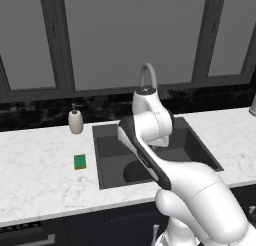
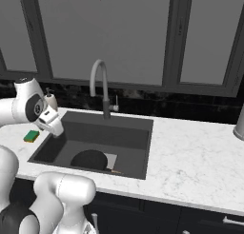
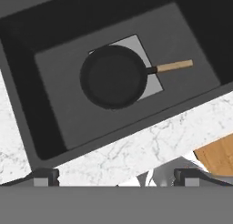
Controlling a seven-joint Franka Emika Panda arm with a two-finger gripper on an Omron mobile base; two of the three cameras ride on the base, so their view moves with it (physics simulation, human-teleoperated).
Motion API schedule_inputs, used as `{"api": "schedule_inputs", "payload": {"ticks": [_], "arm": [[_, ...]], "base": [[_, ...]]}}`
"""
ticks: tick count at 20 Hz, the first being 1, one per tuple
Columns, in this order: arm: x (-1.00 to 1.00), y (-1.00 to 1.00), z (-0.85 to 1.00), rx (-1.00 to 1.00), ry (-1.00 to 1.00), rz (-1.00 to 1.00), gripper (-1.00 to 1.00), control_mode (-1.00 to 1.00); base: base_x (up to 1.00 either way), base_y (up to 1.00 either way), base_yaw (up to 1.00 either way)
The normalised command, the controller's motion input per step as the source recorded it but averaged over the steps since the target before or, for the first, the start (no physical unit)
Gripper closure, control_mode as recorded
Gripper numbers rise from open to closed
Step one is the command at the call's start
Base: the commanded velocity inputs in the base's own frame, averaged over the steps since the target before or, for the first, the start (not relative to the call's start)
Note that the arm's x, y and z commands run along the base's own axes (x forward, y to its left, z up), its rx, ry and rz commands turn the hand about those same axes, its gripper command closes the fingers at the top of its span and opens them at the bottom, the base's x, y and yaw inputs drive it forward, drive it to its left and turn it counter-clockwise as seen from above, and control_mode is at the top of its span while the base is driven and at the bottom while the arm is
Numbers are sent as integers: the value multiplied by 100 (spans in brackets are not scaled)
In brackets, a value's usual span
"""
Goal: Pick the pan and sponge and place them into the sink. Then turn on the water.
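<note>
The black pan [image 3: 113, 76] lies in the dark grey sink [image 3: 54, 95], over the light grey patch, its wooden handle pointing toward the right wall. It also shows in the basin [image 2: 109, 133] as a dark disc, the pan [image 2: 89, 159]; the arm partly hides the pan [image 1: 134, 171]. My gripper [image 3: 117, 177] hangs above the sink's near rim, open, with nothing between its fingers. From the right base view the gripper [image 2: 57, 130] is over the basin's left edge. The green sponge [image 1: 80, 161] rests on the counter left of the sink [image 1: 107, 140]; the sponge [image 2: 32, 135] sits to the left of the hand. No water runs from the faucet [image 2: 98, 81].
A beige soap dispenser [image 1: 75, 121] stands at the back left of the sink, near the dark backsplash. A grey object [image 2: 239, 126] stands at the counter's far right. White marble counter [image 2: 190, 152] stretches to the right of the basin.
</note>
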Motion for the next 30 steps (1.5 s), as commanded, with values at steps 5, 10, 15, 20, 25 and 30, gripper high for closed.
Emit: {"api": "schedule_inputs", "payload": {"ticks": [5,10,15,20,25,30], "arm": [[13,100,-5,0,8,-3,-100,-100],[52,89,-28,0,11,2,-100,-100],[67,59,-27,0,11,4,-100,-100],[44,34,-27,0,3,0,-100,-100],[8,4,-2,0,0,1,-100,-100],[2,4,-17,0,0,0,-100,-100]], "base": [[0,0,0],[0,0,0],[0,0,0],[0,0,0],[0,0,0],[0,0,0]]}}
